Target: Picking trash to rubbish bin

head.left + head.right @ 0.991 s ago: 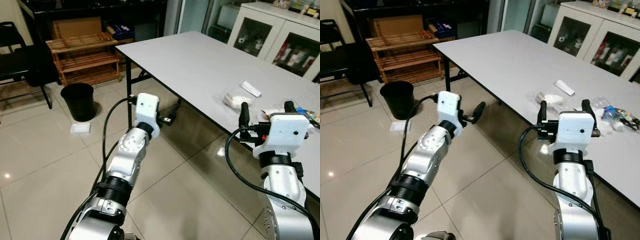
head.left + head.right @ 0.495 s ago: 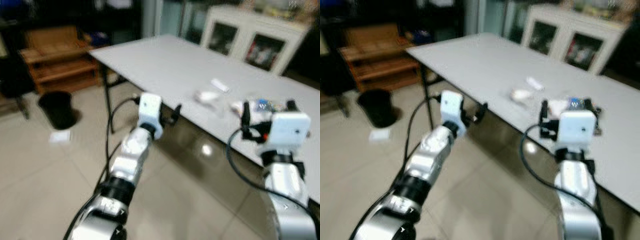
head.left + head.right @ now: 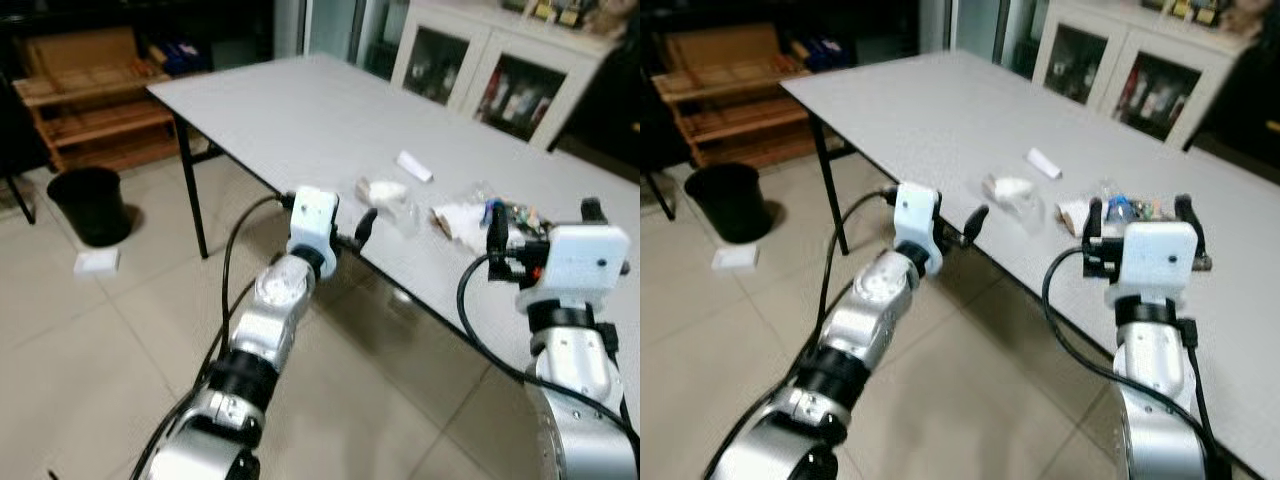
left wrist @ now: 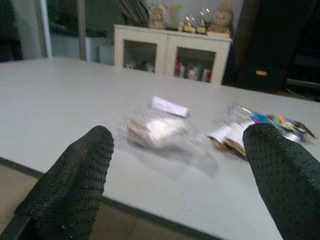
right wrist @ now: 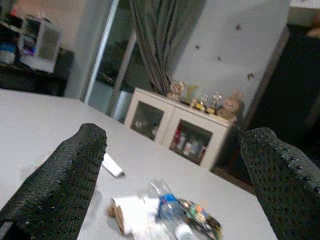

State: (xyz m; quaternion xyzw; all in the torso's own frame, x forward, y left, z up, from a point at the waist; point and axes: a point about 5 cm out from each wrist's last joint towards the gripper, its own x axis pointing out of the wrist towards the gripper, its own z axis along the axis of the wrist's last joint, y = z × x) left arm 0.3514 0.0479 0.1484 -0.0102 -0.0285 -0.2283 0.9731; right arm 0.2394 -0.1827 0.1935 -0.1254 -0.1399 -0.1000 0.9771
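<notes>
Robot has turned and stepped closer to the table [image 3: 300,110]: the trash now lies nearer the arms than a second ago, the black bin [image 3: 89,203] farther off on the floor to its left.

Left gripper [image 3: 362,228] at the table edge, fingers wide, nothing held, facing the clear bag [image 4: 156,129]. Right gripper [image 3: 1138,218] raised over the table, fingers also wide and empty, near the crumpled paper [image 5: 134,211] and the plastic bottle [image 5: 167,205]. White strip [image 3: 415,166] beyond.

Judgement: approach nearly finished; no pickup yet.
</notes>
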